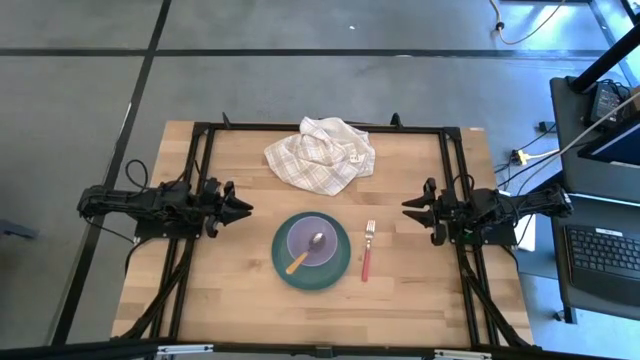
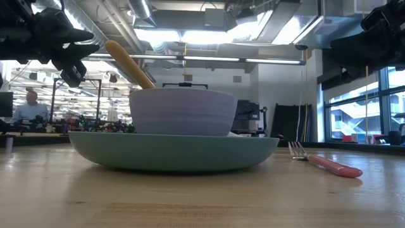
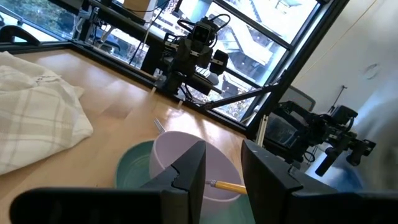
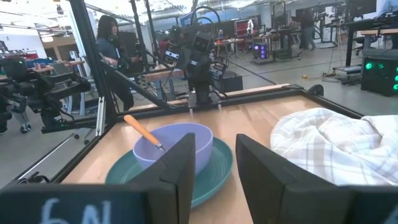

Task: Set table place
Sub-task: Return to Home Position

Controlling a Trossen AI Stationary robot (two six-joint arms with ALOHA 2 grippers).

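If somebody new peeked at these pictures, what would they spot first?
Probably the lilac bowl sitting on the big teal plate in the middle of the table, with a yellow-handled spoon poking out of it. Next comes the red-handled fork lying just right of the plate, and the crumpled checked cloth above them in the high view. The left pincer and right pincer hover open on either side, holding nothing.

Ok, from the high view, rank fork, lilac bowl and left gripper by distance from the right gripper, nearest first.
1. fork, right of the teal plate.
2. lilac bowl, on that plate.
3. left gripper, across the table from the right gripper.
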